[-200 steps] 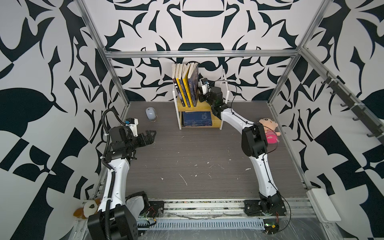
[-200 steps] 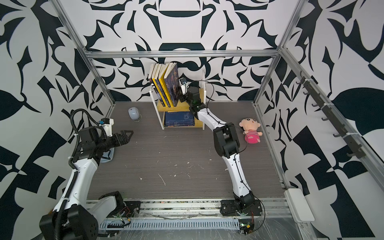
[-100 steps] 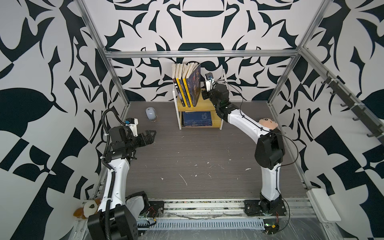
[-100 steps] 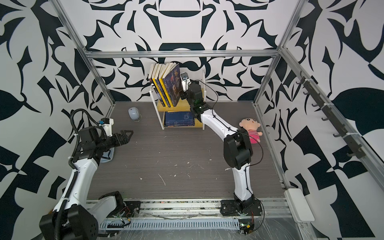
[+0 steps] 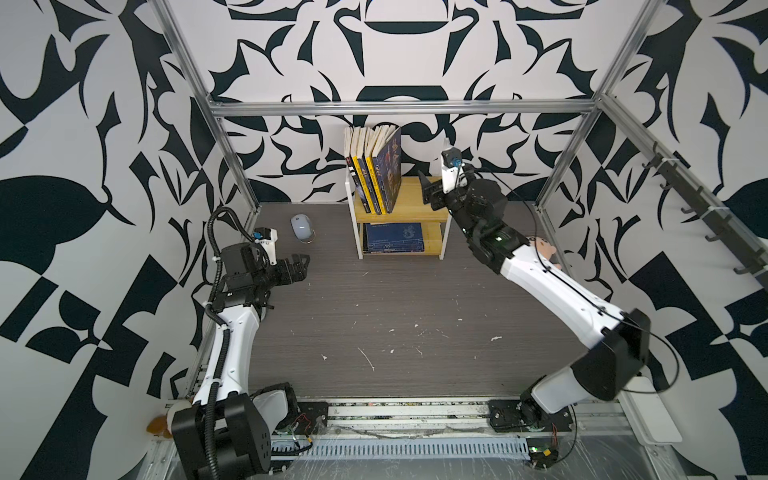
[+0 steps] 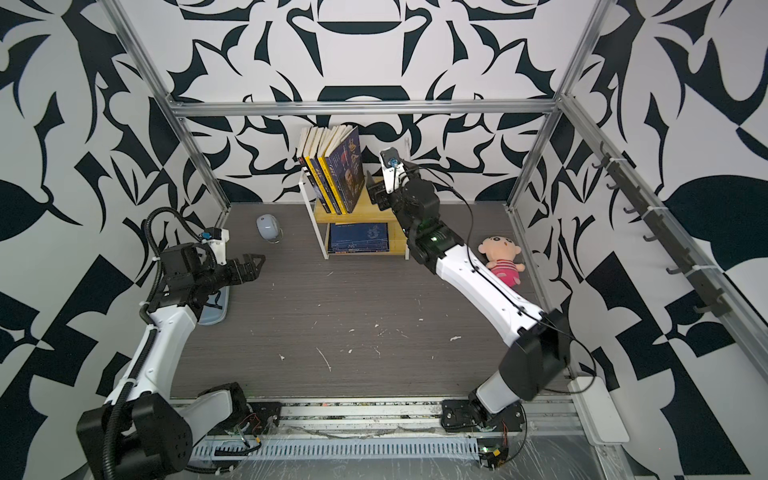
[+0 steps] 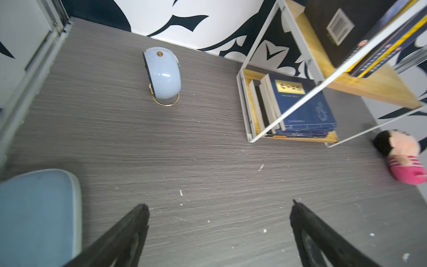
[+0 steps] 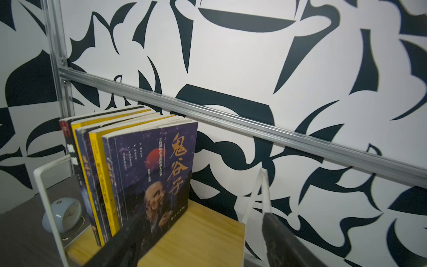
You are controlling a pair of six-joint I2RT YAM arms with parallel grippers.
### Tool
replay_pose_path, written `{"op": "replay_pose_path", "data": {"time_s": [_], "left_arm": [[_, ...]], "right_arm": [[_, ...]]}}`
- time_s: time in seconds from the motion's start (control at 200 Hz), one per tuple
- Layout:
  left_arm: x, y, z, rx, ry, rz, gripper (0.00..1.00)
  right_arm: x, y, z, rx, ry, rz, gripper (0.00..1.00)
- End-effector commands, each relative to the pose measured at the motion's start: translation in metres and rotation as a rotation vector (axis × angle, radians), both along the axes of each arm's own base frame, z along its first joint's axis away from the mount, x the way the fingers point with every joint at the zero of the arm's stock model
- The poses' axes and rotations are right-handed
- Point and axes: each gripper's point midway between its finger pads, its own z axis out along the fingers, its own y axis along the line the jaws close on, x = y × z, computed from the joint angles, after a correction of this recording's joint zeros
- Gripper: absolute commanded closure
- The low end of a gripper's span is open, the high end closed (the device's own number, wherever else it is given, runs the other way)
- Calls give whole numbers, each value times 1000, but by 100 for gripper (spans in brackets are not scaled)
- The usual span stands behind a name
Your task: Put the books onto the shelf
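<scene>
Right gripper (image 5: 429,192): shifted since the earlier view, when it was shut and close against the upright row. It is now hanging just off the free end of the upper board, fingers spread wide and holding nothing, while its elbow is reaching out toward the front right corner. Left gripper (image 5: 300,266): unmoved, fingers likewise apart and empty, hovering over the table near a pale blue clock (image 7: 163,74). Books, upright lot (image 5: 376,178): five spines standing close together on the upper tier of the shelf (image 5: 405,212), bunched at one white end frame, portrait cover outermost. Books, flat lot (image 5: 395,237): lying stacked on the lower tier. No book is showing loose on the table in any view. Step in hand, as judged: letting go and backing off after a placement, with the task looking complete or nearly so. The next move is calling for a clean retreat without brushing the portrait cover, since bare board is lying beside the row and nothing is propping it there.
</scene>
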Motion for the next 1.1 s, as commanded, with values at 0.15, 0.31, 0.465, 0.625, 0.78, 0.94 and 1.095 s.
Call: {"op": "replay_pose_path", "data": {"time_s": [0.15, 0.31, 0.465, 0.625, 0.78, 0.94, 1.095], "left_arm": [[28, 9, -8, 122, -175, -9, 0], [34, 8, -34, 134, -192, 7, 0], [35, -3, -66, 168, -202, -18, 0], [29, -21, -87, 191, -233, -48, 0], [27, -30, -100, 226, -271, -65, 0], [28, -20, -101, 226, -279, 7, 0], [27, -5, -111, 233, -315, 102, 0]], "right_arm": [[-68, -67, -27, -7, 39, -115, 1], [-90, -102, -93, -52, 116, -181, 1], [-96, -148, -153, -19, 178, -326, 1], [-97, -187, -212, 54, 208, -445, 1], [-90, -201, -250, 14, 231, -515, 1], [-83, -215, -277, 20, 233, -562, 1], [-74, -230, -302, 67, 255, -594, 1]]}}
